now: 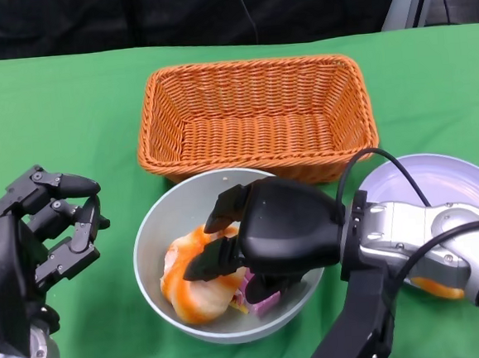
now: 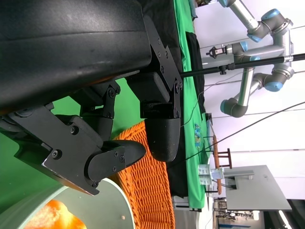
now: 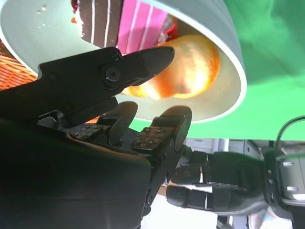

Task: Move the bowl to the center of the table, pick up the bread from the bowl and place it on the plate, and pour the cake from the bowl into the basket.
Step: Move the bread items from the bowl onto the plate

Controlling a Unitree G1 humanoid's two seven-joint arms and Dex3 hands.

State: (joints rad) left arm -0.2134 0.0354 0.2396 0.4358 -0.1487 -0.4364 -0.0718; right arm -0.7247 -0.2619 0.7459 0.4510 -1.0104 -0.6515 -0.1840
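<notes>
Reaching into the bowl (image 1: pixel 148 236), the right hand (image 1: pixel 257 240) hovers half-open over the bread (image 1: pixel 194 290) under its fingertips, gripping nothing yet. Next it probably needs to close, lift, then swing to the plate (image 1: pixel 464 179) behind its wrist.

Bright, even overhead light; soft shadows on the table (image 1: pixel 67 101); wrist views blurred close up, bread (image 3: pixel 190 71) glaring.

The right hand (image 1: pixel 257 242) is reaching leftward with fingers parted, holding nothing. The left hand (image 1: pixel 41 236) is hovering, fingers loosely curled, empty.
</notes>
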